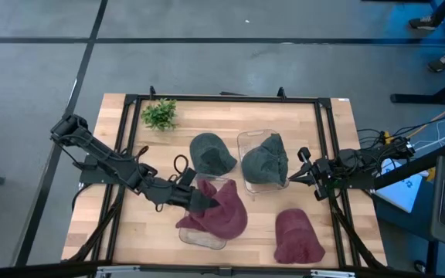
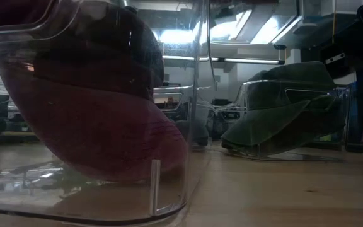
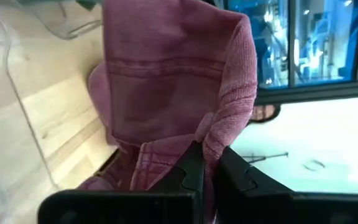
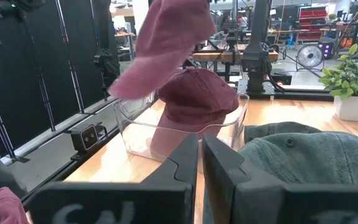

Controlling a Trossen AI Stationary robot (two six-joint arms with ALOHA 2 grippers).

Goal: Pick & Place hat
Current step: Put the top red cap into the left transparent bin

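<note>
- So, wooden table [image 1: 222,123] carries two clear bins; I see the near-left bin [image 1: 207,235] under a maroon hat [image 1: 224,215], the far-right bin [image 1: 255,143] holding a grey-green hat [image 1: 265,161].
- Left gripper [image 1: 199,199]: fingers pinching that maroon hat's edge, cloth hanging in the air above the near-left bin.
- Right gripper [image 1: 293,176]: fingers pressed together, empty, just right of the far-right bin.
- Loose on the wood: another grey-green hat [image 1: 211,153] mid-table, second maroon hat [image 1: 296,235] near right.
- Small plant [image 1: 160,113] at far left.
</note>
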